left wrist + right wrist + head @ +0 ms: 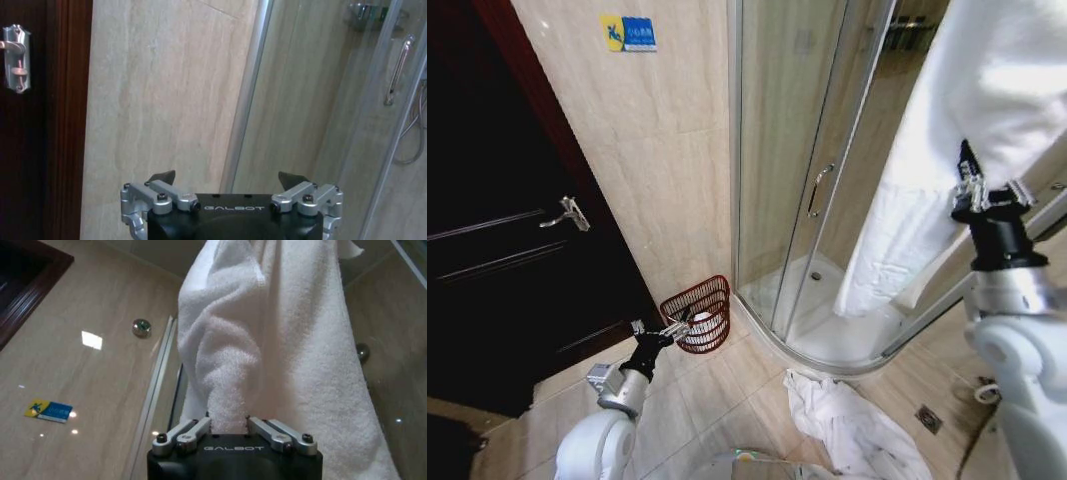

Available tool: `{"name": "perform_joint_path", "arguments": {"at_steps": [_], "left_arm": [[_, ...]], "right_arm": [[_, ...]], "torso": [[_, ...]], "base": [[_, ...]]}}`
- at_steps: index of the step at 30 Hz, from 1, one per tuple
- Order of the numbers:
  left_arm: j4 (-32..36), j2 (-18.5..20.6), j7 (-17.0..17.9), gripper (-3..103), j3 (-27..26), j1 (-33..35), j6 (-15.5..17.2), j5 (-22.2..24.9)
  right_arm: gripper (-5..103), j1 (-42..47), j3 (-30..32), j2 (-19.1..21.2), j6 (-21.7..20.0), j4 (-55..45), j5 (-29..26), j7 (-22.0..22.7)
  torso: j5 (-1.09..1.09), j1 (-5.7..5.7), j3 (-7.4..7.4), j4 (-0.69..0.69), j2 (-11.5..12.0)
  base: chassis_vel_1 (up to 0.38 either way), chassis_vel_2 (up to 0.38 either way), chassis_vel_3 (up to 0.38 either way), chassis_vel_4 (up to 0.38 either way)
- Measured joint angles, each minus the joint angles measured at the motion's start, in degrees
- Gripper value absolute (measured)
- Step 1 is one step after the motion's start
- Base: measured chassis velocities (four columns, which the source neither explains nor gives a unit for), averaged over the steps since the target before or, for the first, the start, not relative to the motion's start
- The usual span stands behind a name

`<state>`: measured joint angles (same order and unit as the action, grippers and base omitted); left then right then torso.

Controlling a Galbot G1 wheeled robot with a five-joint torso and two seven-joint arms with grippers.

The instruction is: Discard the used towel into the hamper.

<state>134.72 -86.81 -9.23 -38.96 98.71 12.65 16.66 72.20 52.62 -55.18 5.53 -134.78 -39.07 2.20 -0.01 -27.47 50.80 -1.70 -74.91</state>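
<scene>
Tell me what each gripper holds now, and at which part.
The right gripper is shut on the white towel, pinching a bunched fold near its lower part while it hangs. The left gripper is open and holds nothing, near the hamper.

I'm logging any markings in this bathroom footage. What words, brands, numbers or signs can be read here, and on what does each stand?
"GALBOT": on the black body of the left gripper, below its open fingers.
"GALBOT": on the black body of the right gripper, shut on the white towel.
Blue and yellow sign on the tiled wall beside the dark door: its white lettering is too small to read.
</scene>
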Motion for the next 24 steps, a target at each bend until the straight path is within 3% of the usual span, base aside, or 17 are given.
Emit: {"name": "perform_joint_path", "arguments": {"at_steps": [18, 24], "left_arm": [[0.00, 0.00, 0.00, 100, 0.00, 0.00, 0.00, 0.00], [0.00, 0.00, 0.00, 100, 0.00, 0.00, 0.00, 0.00]], "right_arm": [[11, 6.65, -0.55, -6.90, 4.25, 2.48, 5.21, -2.42], [11, 11.20, -1.26, -10.04, 8.78, 4.19, 9.27, -5.28]], "torso": [[0.00, -0.01, 0.00, 0.00, 0.00], [0.03, -0.01, 0.00, 0.00, 0.00]], "base": [[0.000, 0.000, 0.000, 0.000], [0.000, 0.000, 0.000, 0.000]]}}
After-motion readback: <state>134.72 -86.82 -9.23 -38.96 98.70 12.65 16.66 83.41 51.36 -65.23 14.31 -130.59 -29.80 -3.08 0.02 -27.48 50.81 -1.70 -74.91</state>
